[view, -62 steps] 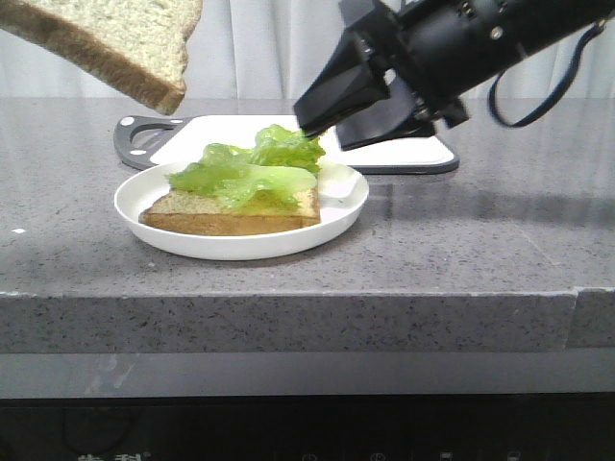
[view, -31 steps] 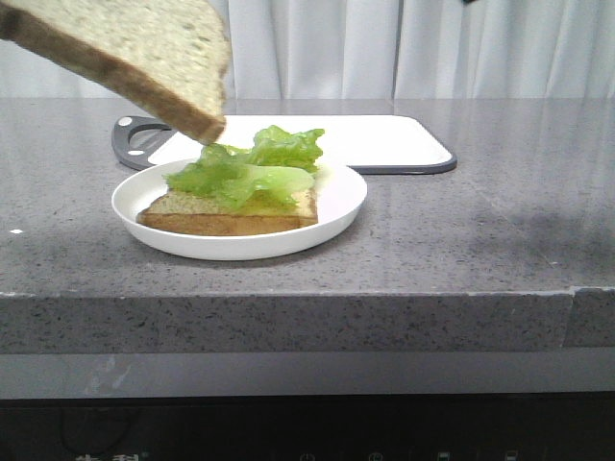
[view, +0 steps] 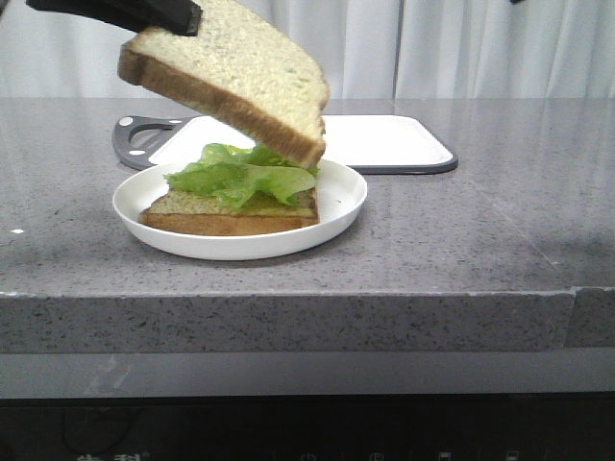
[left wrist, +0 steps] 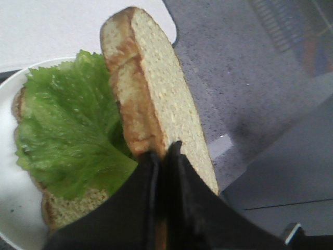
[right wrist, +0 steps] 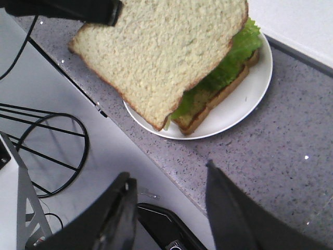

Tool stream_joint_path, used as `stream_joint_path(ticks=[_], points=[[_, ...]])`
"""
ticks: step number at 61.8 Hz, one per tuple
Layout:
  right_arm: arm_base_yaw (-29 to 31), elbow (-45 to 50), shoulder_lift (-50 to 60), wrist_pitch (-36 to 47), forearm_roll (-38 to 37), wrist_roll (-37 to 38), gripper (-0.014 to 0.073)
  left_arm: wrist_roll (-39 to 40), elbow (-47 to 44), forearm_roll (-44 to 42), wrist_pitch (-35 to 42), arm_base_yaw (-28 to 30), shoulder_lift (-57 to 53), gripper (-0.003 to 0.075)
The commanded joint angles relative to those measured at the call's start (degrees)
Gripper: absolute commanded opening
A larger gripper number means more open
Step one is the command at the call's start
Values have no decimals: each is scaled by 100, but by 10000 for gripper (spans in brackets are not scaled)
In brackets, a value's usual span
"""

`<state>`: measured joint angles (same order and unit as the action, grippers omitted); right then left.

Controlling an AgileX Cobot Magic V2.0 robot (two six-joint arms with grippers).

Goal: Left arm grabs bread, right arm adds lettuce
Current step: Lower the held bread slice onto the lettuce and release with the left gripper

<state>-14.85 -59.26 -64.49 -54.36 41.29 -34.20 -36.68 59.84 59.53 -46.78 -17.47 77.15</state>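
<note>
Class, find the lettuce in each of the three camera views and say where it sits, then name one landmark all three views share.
Front view: the lettuce lies on the lower slice on the plate, under the raised bread.
Left wrist view: the lettuce spreads over the lower slice, beside the held bread.
Right wrist view: the lettuce shows only as a green fringe past the bread.
Shared landmark: the white plate.

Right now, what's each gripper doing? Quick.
Left gripper: closed on the bread, held tilted above the lettuce on the plate.
Right gripper: open, holding nothing.
</note>
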Motion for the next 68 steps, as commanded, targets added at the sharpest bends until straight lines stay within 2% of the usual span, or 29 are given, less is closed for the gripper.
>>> stream_joint_path(ticks=[1, 6, 12, 46, 52, 63, 68], points=[[-5, -29, 123, 248, 170, -7, 343, -897, 211, 1408, -581, 377, 90, -20], [-5, 54, 123, 292, 170, -7, 343, -1158, 211, 1776, -847, 565, 340, -20], [-5, 88, 123, 340, 170, -7, 343, -1168, 211, 1787, -971, 627, 574, -20], [-5, 88, 123, 398, 170, -7, 343, -876, 199, 1247, -625, 661, 977, -3], [-5, 88, 123, 412, 170, -7, 343, -839, 199, 1097, -625, 661, 977, 83], [-5, 88, 123, 459, 170, -7, 343, -839, 199, 996, -636, 661, 977, 376], [-5, 88, 123, 458, 96, -7, 343, -839, 199, 854, -647, 661, 945, 455]])
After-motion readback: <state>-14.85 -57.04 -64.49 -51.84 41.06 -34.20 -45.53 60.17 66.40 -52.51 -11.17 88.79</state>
